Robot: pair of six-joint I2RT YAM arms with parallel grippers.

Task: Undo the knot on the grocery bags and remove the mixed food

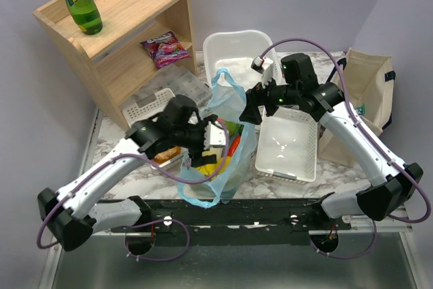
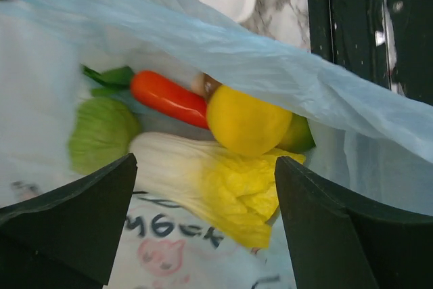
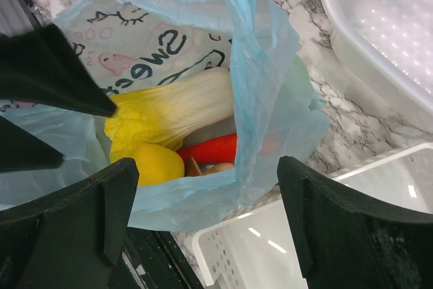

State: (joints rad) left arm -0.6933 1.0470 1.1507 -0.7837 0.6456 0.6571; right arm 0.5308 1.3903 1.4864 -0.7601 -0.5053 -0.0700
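Note:
The light-blue bag (image 1: 226, 160) lies open at the table's middle; one loop handle (image 1: 229, 82) stands loose and no knot shows. My left gripper (image 1: 203, 145) is open inside the bag's mouth, jaws (image 2: 203, 194) wide on either side of the yellow-white cabbage (image 2: 210, 187). Beside the cabbage lie a yellow fruit (image 2: 247, 123), the carrot (image 2: 169, 96) and the green cabbage (image 2: 101, 133). My right gripper (image 1: 254, 109) is open above the bag's right side; its jaws (image 3: 206, 214) straddle the bag's rim (image 3: 264, 65). Its view shows the cabbage (image 3: 176, 109), fruit (image 3: 155, 164), carrot (image 3: 210, 148) and mushroom (image 3: 206, 167).
A white perforated basket (image 1: 287, 143) sits right of the bag and a white tub (image 1: 237, 49) behind it. A wooden shelf (image 1: 128, 25) holds a green bottle (image 1: 80, 1) and a purple packet (image 1: 164, 49). A canvas tote (image 1: 365, 93) stands far right. Bread (image 1: 166, 156) lies under the left arm.

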